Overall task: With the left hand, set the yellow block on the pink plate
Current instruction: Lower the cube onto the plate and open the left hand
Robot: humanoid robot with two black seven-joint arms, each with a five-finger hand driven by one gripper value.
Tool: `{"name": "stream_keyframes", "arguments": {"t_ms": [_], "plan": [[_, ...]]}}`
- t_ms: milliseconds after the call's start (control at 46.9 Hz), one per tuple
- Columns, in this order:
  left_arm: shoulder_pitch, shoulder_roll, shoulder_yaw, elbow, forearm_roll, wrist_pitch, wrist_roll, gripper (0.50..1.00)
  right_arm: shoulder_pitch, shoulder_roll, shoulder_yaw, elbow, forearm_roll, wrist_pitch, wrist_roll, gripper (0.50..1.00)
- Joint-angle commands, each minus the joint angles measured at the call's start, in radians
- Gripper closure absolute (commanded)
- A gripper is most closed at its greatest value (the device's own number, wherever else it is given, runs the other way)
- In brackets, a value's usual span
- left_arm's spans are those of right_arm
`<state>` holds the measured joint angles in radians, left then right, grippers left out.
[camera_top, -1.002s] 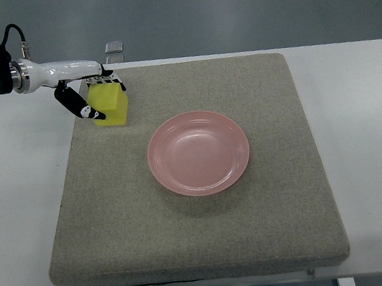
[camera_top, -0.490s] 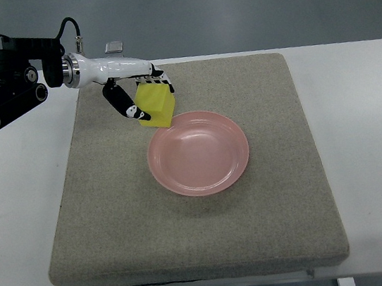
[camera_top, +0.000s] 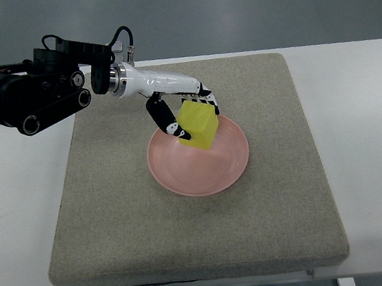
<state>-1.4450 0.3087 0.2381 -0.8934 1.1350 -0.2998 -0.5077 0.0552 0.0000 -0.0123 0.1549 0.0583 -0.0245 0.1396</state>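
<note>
The left hand (camera_top: 185,113), white with black finger joints, reaches in from the picture's left on a dark arm (camera_top: 21,99) and grasps the yellow block (camera_top: 199,126), the thumb on the block's near-left face and the other fingers (camera_top: 205,99) curled over its far top edge. The block is tilted and sits over the far-middle part of the pink plate (camera_top: 216,170); whether it touches the plate cannot be told. The plate rests on a grey felt mat (camera_top: 153,226) on the white table (camera_top: 367,132)
</note>
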Motion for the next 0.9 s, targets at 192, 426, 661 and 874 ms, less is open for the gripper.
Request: {"name": "stream_keyframes", "arguments": {"t_ms": [192,426,661,874], "plan": [[0.021,0.000,0.009,-0.012,0.028,-0.005,0.002,1.000,0.000,0.000,0.000,0.000,0.000,0.000,0.000,0.576],[0.032,0.000,0.024,0.007,0.028,-0.004,0.002,1.000,0.000,0.000,0.000,0.000,0.000,0.000,0.000,0.576],[0.032,0.001,0.024,0.014,0.028,0.007,0.002,0.753,0.000,0.000,0.000,0.000,0.000,0.000,0.000,0.576],[0.046,0.001,0.024,0.010,0.028,0.005,0.002,0.521,0.000,0.000,0.000,0.000,0.000,0.000,0.000,0.576]]}}
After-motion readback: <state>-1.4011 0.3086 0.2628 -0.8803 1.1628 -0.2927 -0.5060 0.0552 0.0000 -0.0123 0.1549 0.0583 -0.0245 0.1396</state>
